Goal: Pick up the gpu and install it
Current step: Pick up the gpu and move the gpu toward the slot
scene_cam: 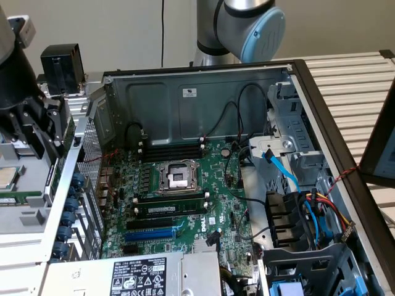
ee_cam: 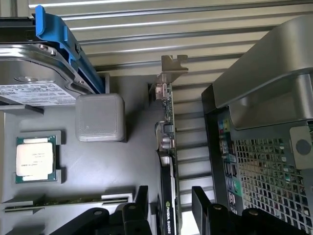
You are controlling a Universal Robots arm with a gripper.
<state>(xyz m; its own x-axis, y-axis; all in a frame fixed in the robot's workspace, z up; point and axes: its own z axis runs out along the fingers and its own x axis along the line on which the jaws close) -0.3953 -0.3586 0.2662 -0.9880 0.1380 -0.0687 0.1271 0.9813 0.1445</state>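
Wrist view: see the black two-fingered pincer (ee_cam: 169, 192) spread wide, one finger (ee_cam: 140, 203) on each side of the gpu (ee_cam: 167, 147) – small low-profile card, black plastic shroud with white lettering, green circuit board, bent metal bracket (ee_cam: 174, 64) at the end away from the pincer. Pinching nothing: can make out a clear gap on one side of the card, a thinner one on the other. Find the gpu standing on edge along the rim of a grey moulded tray (ee_cam: 122, 166), with a strip of pale slatted bench (ee_cam: 190, 142) between it and the perforated rear panel (ee_cam: 264, 166) of a grey metal computer case (ee_cam: 274, 63). Count four more parts in the tray: silver hard drive (ee_cam: 29, 78) in a blue plastic caddy, pale grey rounded cube (ee_cam: 100, 117) near the card's bracket end, square silver processor chip (ee_cam: 35, 159) in its own pocket, thin green memory stick (ee_cam: 68, 199) in a slot close to the pincer.

Exterior view: spot the pincer at the exterior view's upper left, outside the case, just under a black cube-shaped box (scene_cam: 62, 60). Have the open case mid-frame, green motherboard (scene_cam: 210, 185) inside with a bare square processor socket (scene_cam: 176, 176), long black memory sticks (scene_cam: 170, 208) and a blue expansion slot (scene_cam: 151, 233). Note blue data cables (scene_cam: 281, 166) toward the exterior view's right, a silver and pale-blue robot arm joint (scene_cam: 247, 24) at top centre.
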